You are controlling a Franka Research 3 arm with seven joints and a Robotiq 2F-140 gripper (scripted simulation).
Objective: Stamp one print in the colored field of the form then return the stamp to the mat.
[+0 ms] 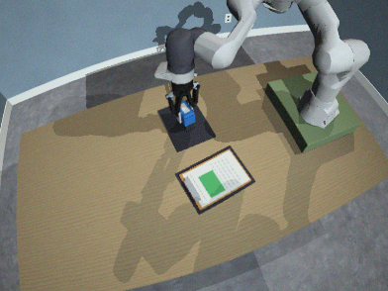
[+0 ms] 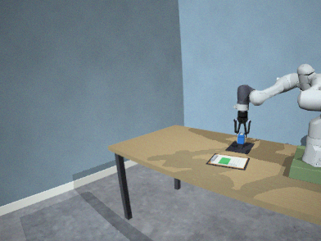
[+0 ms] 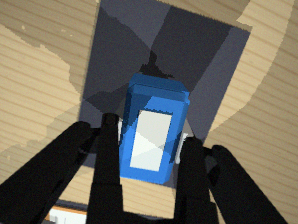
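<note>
The blue stamp (image 1: 187, 117) with a white top stands upright at the middle of the dark mat (image 1: 186, 129). My gripper (image 1: 184, 110) comes straight down over it and is shut on the stamp, one finger pad on each long side. In the wrist view the stamp (image 3: 152, 135) sits between the two black fingers, with the mat (image 3: 165, 65) under it. The form (image 1: 215, 179) lies on a dark clipboard nearer the front, with its green field (image 1: 211, 183) bare of any mark. The exterior view shows the stamp (image 2: 241, 139), gripper (image 2: 241, 130) and form (image 2: 228, 161) small and far.
The arm's green base block (image 1: 311, 113) stands at the right of the table. A grey clip (image 1: 193, 190) runs along the left edge of the clipboard. The wooden table ends in a straight front edge.
</note>
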